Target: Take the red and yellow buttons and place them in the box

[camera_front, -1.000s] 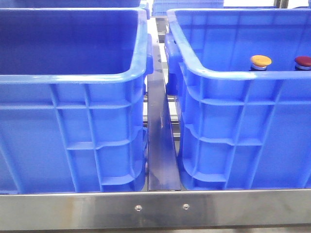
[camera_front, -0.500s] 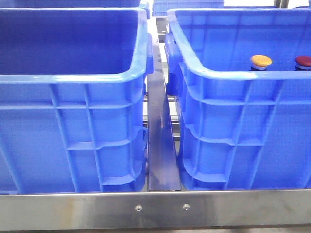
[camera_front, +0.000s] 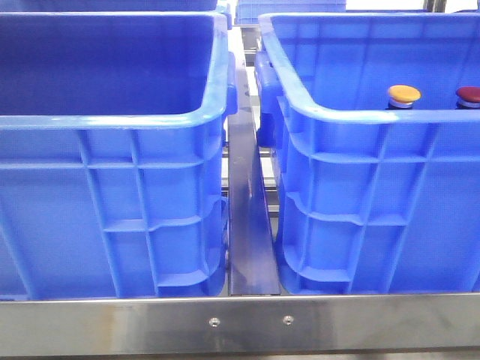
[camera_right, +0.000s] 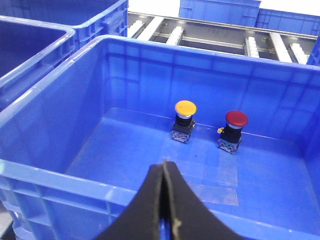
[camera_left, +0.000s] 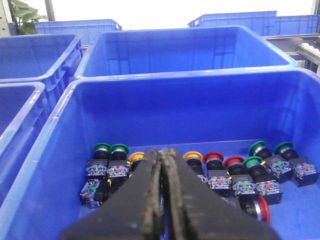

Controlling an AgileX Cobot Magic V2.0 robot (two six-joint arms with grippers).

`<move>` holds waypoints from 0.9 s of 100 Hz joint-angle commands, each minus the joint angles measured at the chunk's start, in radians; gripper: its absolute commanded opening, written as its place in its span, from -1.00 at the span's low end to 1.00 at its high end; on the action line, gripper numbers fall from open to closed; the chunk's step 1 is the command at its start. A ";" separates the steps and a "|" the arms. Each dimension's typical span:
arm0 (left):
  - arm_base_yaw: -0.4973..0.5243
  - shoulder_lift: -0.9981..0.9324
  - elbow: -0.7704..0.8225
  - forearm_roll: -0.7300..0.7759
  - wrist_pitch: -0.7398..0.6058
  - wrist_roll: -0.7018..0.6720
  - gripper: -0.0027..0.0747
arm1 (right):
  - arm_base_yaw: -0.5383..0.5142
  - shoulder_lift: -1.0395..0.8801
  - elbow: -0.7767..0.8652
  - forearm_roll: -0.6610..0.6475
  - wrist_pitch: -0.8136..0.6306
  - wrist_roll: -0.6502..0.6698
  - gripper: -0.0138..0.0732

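- The left gripper point(camera_left: 161, 200) hangs over a blue crate point(camera_left: 55, 150) with its jaws pressed together and nothing between them. On that crate's floor lies a jumble of push buttons point(camera_left: 220, 175): green, yellow and red caps, some upright, some tipped over, many touching.
- The right gripper point(camera_right: 164, 200) is likewise closed and empty, poised above the near rim of the box point(camera_right: 60, 85).
- In that box a yellow button point(camera_right: 185, 120) and a red button point(camera_right: 235, 127) stand upright side by side near the far wall, apart from each other. The front view shows the same two caps — yellow point(camera_front: 404, 94) and red point(camera_front: 469, 94) — peeking over the rim of the right-hand box point(camera_front: 360, 187).
- So one pair looks already delivered; I judge more picking from the jumbled crate may be left.
- Risks from here:
  - Reaching into the jumble with jaws shut would only shove buttons about — they must open first.
  - The red and yellow caps sit tight against neighbours, so a grab could pinch two at once or catch a green one.
  - A domed cap may slip from the pads.
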 commanded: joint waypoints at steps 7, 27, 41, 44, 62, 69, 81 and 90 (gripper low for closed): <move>0.002 0.013 -0.026 -0.002 -0.077 -0.009 -0.98 | -0.006 0.011 -0.025 0.012 -0.069 -0.005 -0.92; 0.002 0.013 -0.026 -0.002 -0.077 -0.009 -0.98 | -0.006 0.011 -0.025 0.012 -0.069 -0.005 -0.92; 0.002 0.013 -0.026 -0.002 -0.077 -0.009 -0.98 | -0.006 0.011 -0.025 0.012 -0.069 -0.005 -0.92; 0.002 0.013 -0.026 -0.002 -0.077 -0.009 -0.98 | -0.006 0.011 -0.025 0.012 -0.069 -0.005 -0.92; 0.002 0.013 0.020 -0.002 -0.101 -0.013 -0.98 | -0.006 0.011 -0.025 0.012 -0.069 -0.005 -0.92; 0.013 0.008 0.062 0.030 -0.147 -0.072 -0.98 | -0.006 0.011 -0.025 0.012 -0.069 -0.005 -0.92; 0.043 -0.016 0.146 0.121 -0.230 -0.170 -0.98 | -0.006 0.011 -0.025 0.012 -0.069 -0.005 -0.92; 0.063 -0.053 0.212 0.121 -0.273 -0.170 -0.98 | -0.006 0.011 -0.025 0.012 -0.069 -0.005 -0.92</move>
